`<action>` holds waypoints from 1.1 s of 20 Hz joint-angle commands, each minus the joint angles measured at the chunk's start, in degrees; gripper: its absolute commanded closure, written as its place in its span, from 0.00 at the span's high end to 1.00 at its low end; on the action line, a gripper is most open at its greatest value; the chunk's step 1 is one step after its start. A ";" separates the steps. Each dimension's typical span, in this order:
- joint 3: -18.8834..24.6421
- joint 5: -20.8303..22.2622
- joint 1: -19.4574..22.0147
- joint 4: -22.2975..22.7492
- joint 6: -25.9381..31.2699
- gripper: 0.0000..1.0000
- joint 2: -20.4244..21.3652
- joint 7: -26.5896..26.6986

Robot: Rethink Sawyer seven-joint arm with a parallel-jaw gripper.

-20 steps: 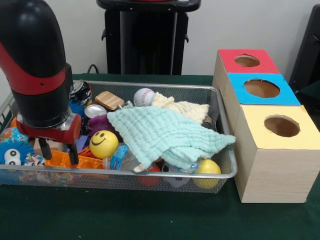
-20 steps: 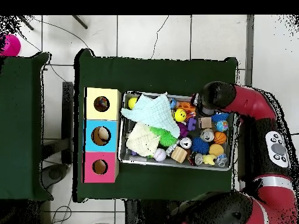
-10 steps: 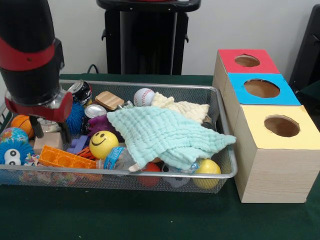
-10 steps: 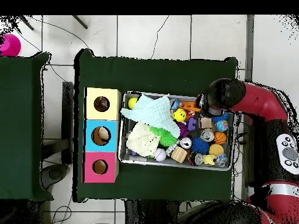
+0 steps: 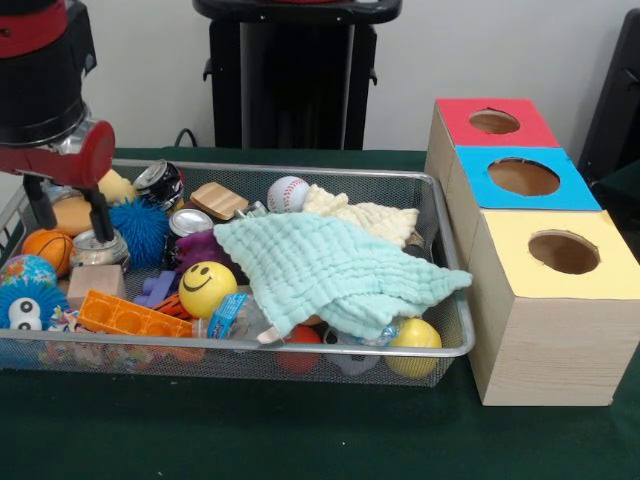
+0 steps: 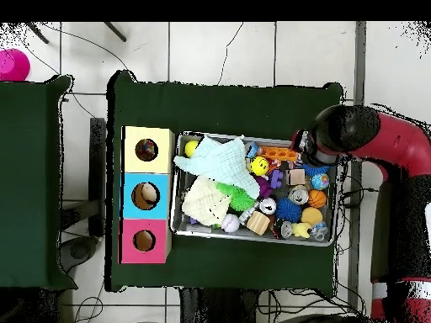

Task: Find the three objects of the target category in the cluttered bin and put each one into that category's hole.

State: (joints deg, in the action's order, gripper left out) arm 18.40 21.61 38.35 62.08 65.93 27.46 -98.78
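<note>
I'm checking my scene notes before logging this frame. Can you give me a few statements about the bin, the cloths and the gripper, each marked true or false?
1. The mint green cloth lies on top of other things in the wire bin. True.
2. The gripper holds the smiley ball. False: its fingers are open and empty, above the bin's left end, apart from the ball.
3. The baseball rests near the bin's far wall, beside the cream cloth. True.
4. The box nearest the camera has a red top. False: the yellow-topped box is nearest; the red-topped box is farthest.
5. The orange block lies against the bin's near wall. True.
</note>
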 commanded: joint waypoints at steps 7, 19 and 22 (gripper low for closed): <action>5.59 2.37 0.60 3.59 -4.23 1.00 -4.11 14.07; 4.38 5.72 1.17 3.18 -10.41 1.00 -5.69 13.39; 4.21 6.13 1.21 2.60 -10.49 1.00 -5.64 13.28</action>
State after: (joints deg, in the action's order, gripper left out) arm 19.98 24.41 38.59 62.08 57.59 24.00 -98.78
